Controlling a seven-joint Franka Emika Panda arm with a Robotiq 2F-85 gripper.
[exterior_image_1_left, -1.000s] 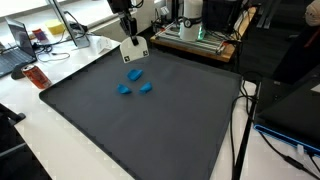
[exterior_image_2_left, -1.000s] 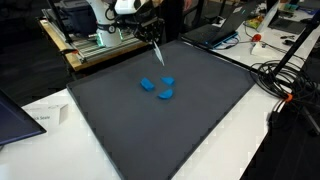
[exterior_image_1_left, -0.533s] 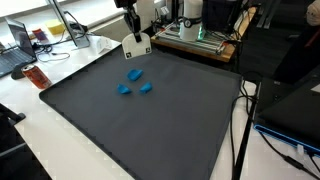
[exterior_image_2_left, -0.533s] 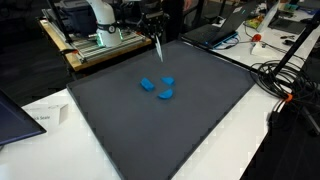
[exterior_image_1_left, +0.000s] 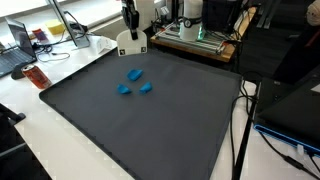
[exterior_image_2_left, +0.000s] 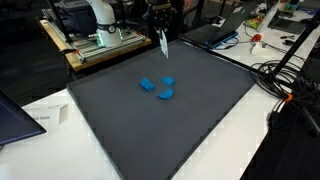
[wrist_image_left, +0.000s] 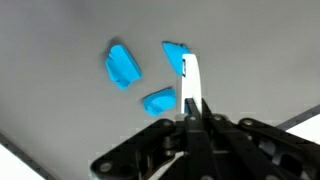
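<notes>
One dark mat (exterior_image_1_left: 150, 130) covers most of the white table (exterior_image_1_left: 40, 140), and its near half lies bare in both exterior views. Past the mat's middle, toward its far side, three blue pieces (exterior_image_1_left: 134, 74) lie flat on it in a loose cluster. They are close together but apart, with two side by side and the third just beyond them. The wrist view shows the same three (wrist_image_left: 122, 66) spread on the mat below the camera. Farther on, over the mat's far edge, the gripper (exterior_image_1_left: 129, 29) hangs from above with its jaws pressed together on a white card (exterior_image_1_left: 133, 43). The card hangs down from the fingers and shows its broad face in an exterior view. It looks like a thin sliver in an exterior view (exterior_image_2_left: 163, 42) and like a narrow white strip between the fingers in the wrist view (wrist_image_left: 193, 85). The card is well apart from the blue pieces, and its lower edge hangs clear of the mat. Beyond the mat's far edge stands a wooden-edged stand (exterior_image_1_left: 200, 42) carrying equipment.
</notes>
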